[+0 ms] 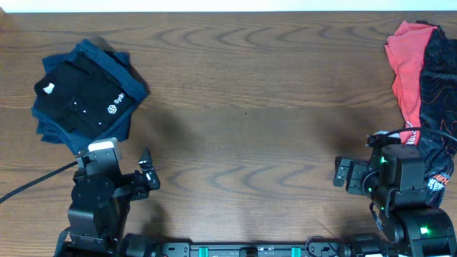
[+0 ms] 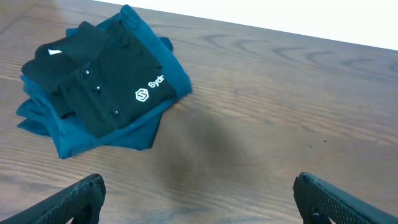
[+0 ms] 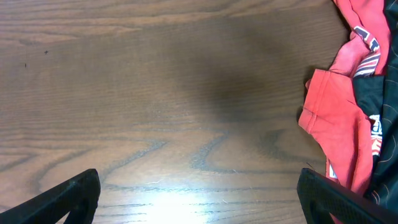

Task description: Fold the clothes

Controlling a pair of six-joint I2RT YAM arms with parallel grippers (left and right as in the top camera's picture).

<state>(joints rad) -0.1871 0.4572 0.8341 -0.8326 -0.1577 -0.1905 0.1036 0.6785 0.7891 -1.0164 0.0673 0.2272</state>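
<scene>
Near the front edge, the left gripper (image 1: 148,171) and the right gripper (image 1: 338,173) hover with fingers wide apart, holding nothing. Far left, a folded black shirt (image 1: 82,96) lies on navy clothes (image 1: 127,71). Far right, a red garment (image 1: 405,64) and a black red-printed garment (image 1: 437,107) lie crumpled together.

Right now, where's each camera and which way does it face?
Overhead: above the brown wooden table, looking straight down; left gripper and right gripper at bottom.
Left wrist: on left arm, faces folded black logo shirt; own fingertips show.
Right wrist: on right arm, faces crumpled red garment; own fingertips show.
Shared: overhead and left wrist both see the shirt.
</scene>
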